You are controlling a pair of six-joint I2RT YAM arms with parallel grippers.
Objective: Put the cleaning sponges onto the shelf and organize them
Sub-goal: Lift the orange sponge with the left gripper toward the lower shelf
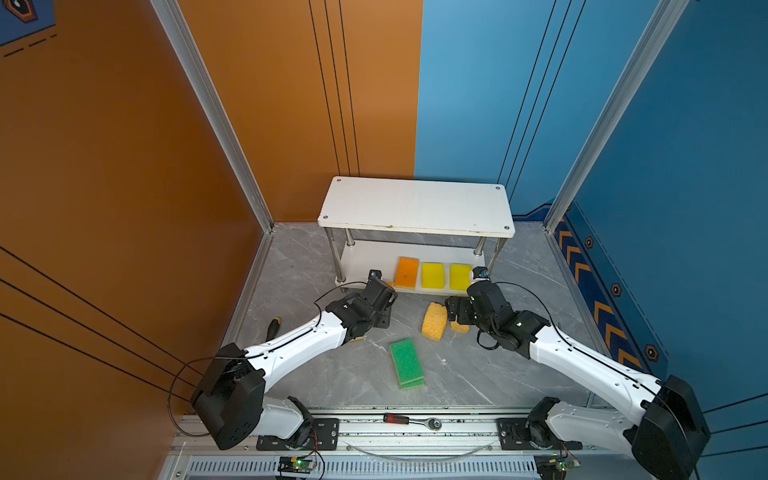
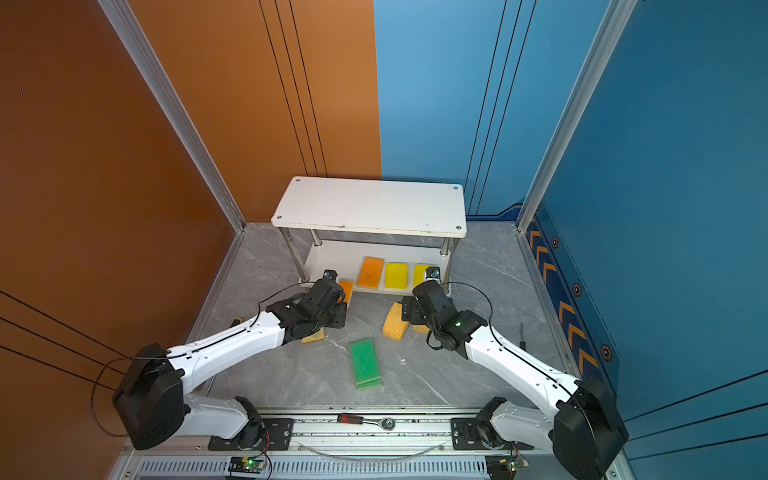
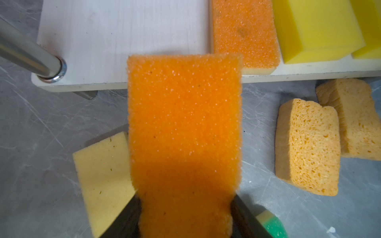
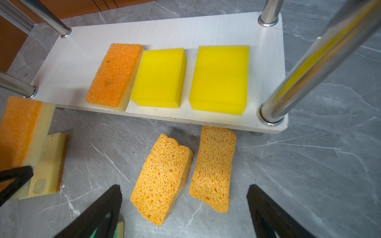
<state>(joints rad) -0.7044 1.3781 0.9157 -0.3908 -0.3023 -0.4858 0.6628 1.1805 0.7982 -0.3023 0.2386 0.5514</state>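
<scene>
At the far left an overturned sponge (image 3: 103, 175) is lying pale side up on the grey floor (image 3: 41, 123); only the right wrist view is showing its orange layer underneath. Just beside it the left gripper (image 3: 185, 197) is clamping an orange-topped sponge (image 3: 184, 123) by its sides. The pad's far end is reaching over the front edge of the lower board (image 3: 123, 31) of the shelf (image 1: 415, 205) (both top views are hiding those jaws beneath the wrist). On that board a second orange sponge (image 4: 114, 75), a bright yellow sponge (image 4: 159, 78) and another yellow sponge (image 4: 219, 79) are sitting in a row. The green pair (image 1: 406, 361) is lying stacked and offset mid-floor, whole only in the top views. Two porous sponges (image 4: 160, 179) are lying side by side before the shelf's right half, and the right gripper (image 4: 184, 188) is hanging over them, jaws spread wide, grasping nothing
</scene>
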